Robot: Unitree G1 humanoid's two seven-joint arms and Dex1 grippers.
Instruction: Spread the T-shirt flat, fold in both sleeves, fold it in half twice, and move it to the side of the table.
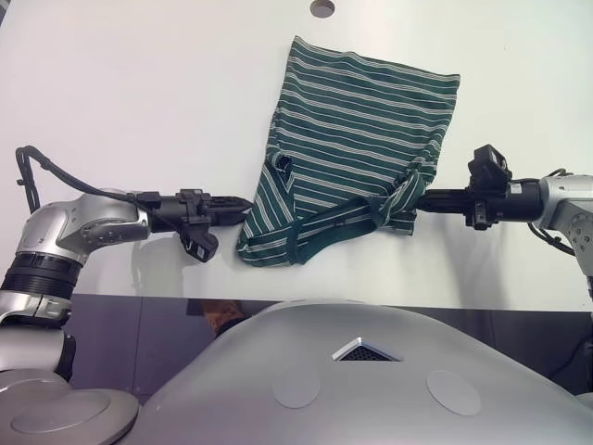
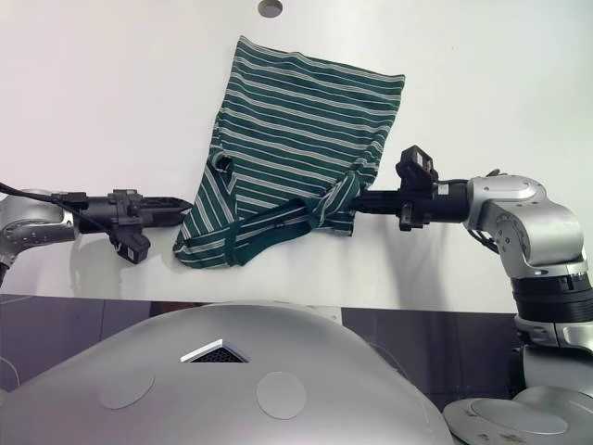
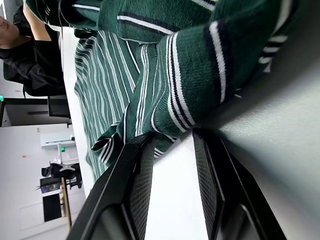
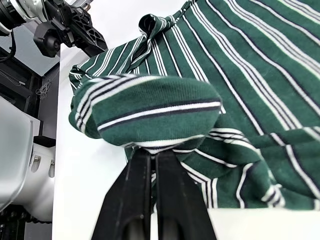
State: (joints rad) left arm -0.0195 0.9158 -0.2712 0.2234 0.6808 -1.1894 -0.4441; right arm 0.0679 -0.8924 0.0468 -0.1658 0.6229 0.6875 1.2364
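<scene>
The green striped T-shirt (image 1: pixel 357 130) lies on the white table (image 1: pixel 139 93), about midway between the 2 arms. Its far part is spread fairly flat, while the near end is bunched and rumpled, with dark-edged trim curling across it. A round hole (image 1: pixel 322 8) sits in the tabletop just beyond the shirt's far edge.

The left gripper (image 1: pixel 241 207) is low over the table at the shirt's near left corner. In the left wrist view its 2 fingers (image 3: pixel 140 180) stand apart with bare table between them. A rolled edge of fabric lies right at their tips and is not pinched.

The right gripper (image 1: pixel 422 197) meets the shirt's near right side. In the right wrist view its fingers (image 4: pixel 140 190) are pressed together on a fold of striped fabric that bulges up over the tips, lifted a little off the table.
</scene>
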